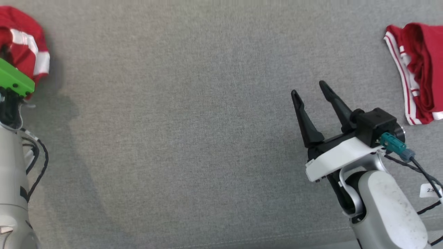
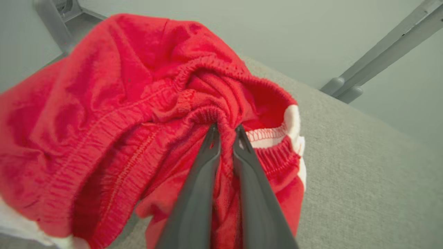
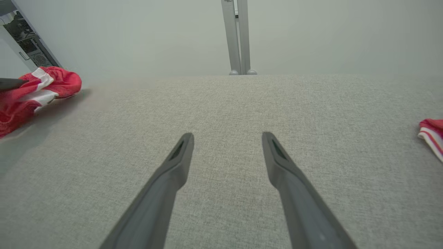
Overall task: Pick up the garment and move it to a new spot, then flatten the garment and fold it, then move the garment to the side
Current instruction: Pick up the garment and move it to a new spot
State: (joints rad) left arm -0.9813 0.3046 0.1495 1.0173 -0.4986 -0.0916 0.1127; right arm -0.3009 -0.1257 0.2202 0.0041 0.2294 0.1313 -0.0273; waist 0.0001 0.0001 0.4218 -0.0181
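Observation:
A crumpled red garment with white trim (image 1: 24,48) hangs bunched at the far left, over the grey fabric surface (image 1: 180,145). My left gripper (image 2: 226,129) is shut on a fold of its elastic waistband (image 2: 207,114), the cloth pinched between both fingers and draping around them. The same garment (image 3: 38,90) shows at the left edge in the right wrist view. My right gripper (image 1: 309,88) stands open over bare fabric at the lower right, nothing between its fingers (image 3: 180,155).
A second red garment with white stripes (image 1: 417,72) lies folded at the right edge, also seen as a corner (image 3: 431,133) in the right wrist view. Grey metal frame legs (image 3: 238,38) stand beyond the far edge. A green mount (image 1: 15,79) sits on my left arm.

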